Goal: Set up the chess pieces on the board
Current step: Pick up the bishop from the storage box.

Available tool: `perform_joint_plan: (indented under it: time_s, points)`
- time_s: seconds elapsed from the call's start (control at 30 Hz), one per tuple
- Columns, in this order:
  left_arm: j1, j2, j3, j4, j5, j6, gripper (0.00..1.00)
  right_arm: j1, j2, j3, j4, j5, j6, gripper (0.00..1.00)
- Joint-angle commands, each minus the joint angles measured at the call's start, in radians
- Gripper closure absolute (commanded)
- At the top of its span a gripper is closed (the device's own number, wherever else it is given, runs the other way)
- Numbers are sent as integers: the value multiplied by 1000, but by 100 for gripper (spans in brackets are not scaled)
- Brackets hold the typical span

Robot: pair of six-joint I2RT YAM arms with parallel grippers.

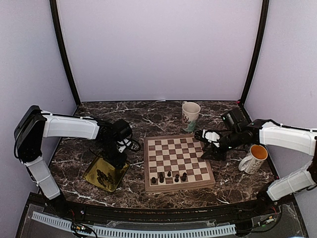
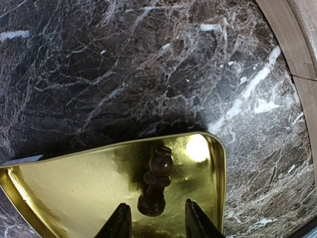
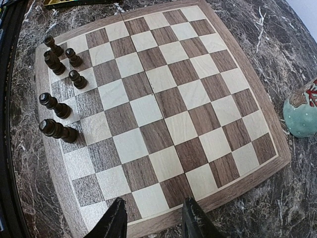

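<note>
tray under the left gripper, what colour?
Shiny gold; the tray shows best in the left wrist view.

- tray (image 2: pixel 59 178): cut off at left and bottom edges, left wrist view
- chess pieces (image 1: pixel 104 175) in tray: dark clump from above, too small to count
- board (image 2: pixel 297 44): only rim corner shows, left wrist view
- teal thing (image 3: pixel 303 114): cut at right edge, unidentifiable

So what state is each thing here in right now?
Chessboard: lying flat, most squares bare.
Pieces on board: six, standing along the near edge.
Gold tray: holds more pieces.
Piece in tray: lying between the left fingers, not gripped.
Left fingers: open.
Right fingers: open, empty.
White mug: upright.
Orange-lined mug: upright.
</note>
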State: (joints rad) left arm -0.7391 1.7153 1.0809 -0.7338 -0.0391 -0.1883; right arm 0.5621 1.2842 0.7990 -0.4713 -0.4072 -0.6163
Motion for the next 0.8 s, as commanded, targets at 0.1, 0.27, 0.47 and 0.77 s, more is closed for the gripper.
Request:
perform_joint_plan:
  time_s: [0.1, 0.27, 0.47, 0.77]
  points:
    - [6, 30, 24, -19, -28, 32, 63, -5, 11, 5, 5, -6, -4, 61]
    - [15, 50, 28, -1, -31, 48, 69, -5, 13, 4, 3, -8, -4, 61]
    - [27, 71, 30, -23, -28, 61, 81, -6, 12, 5, 0, -9, -5, 61]
    - [20, -117, 29, -9, -7, 95, 91, -6, 1, 75, -41, -70, 21, 61]
